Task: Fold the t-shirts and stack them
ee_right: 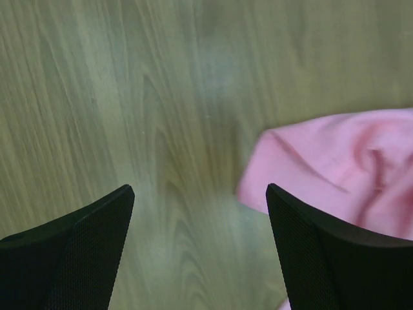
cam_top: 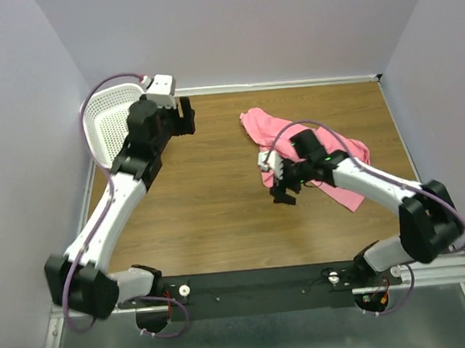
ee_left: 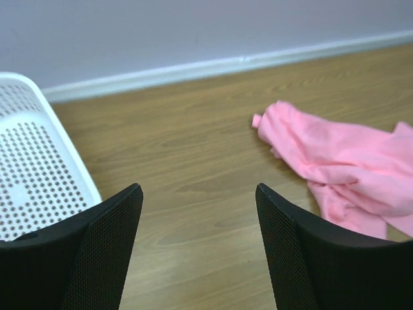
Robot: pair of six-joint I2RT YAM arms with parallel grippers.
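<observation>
Crumpled in a loose, unfolded heap on the wooden surface (cam_top: pixel 220 223), well to the right of the white perforated basket (cam_top: pixel 108 123): the pink t-shirt (cam_top: pixel 261 127), one end stretched back towards the basket, the bulk bunched farther from it, all wrinkles and overlapping flaps. Basket lying flat rather than tilted up on edge. Just beside the basket, on its right flank: the left gripper (cam_top: pixel 188 117), raised above the surface, jaws spread wide and released, grasping nothing, wood grain showing through the gap. Seen from the left wrist, basket mesh just left of the jaws, pink cloth well off to the right and apart from them. Far from the basket, at the shirt's basket-side edge: the right gripper (cam_top: pixel 285 192), pointing down at the surface, jaws likewise spread wide and released. Seen from the right wrist, a rounded pink corner lying on the wood below the gap, towards one jaw, nothing clamped; impossible to tell whether that jaw touches the cloth. Right arm stretched across the shirt, hiding its middle from above.
</observation>
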